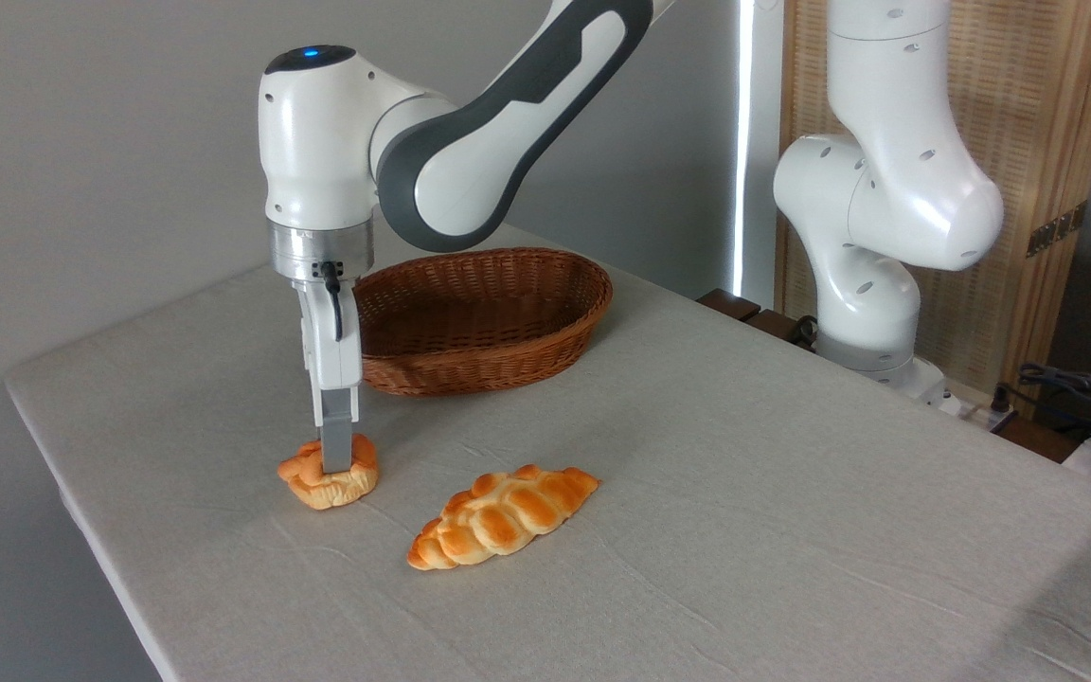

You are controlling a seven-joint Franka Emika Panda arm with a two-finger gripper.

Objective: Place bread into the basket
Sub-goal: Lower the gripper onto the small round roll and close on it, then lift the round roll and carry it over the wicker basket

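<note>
The bread [356, 481], a small round knotted bun with a glossy orange top, lies on the table near the front left. My gripper [337, 455] points straight down onto it. The near finger [337, 431] stands in front of the bun's middle, its tip about halfway down the bun. The near finger hides the far finger, so the gap between the fingers does not show. The bun rests on the cloth. The basket [508, 355], an oval brown wicker one with nothing in it, stands behind and to the right of the gripper.
A longer braided loaf [503, 516] lies on the grey tablecloth [744, 530] to the right of the bun. The arm's white base [872, 313] rises at the table's far right edge. Cables [1076, 388] lie off the table at the right.
</note>
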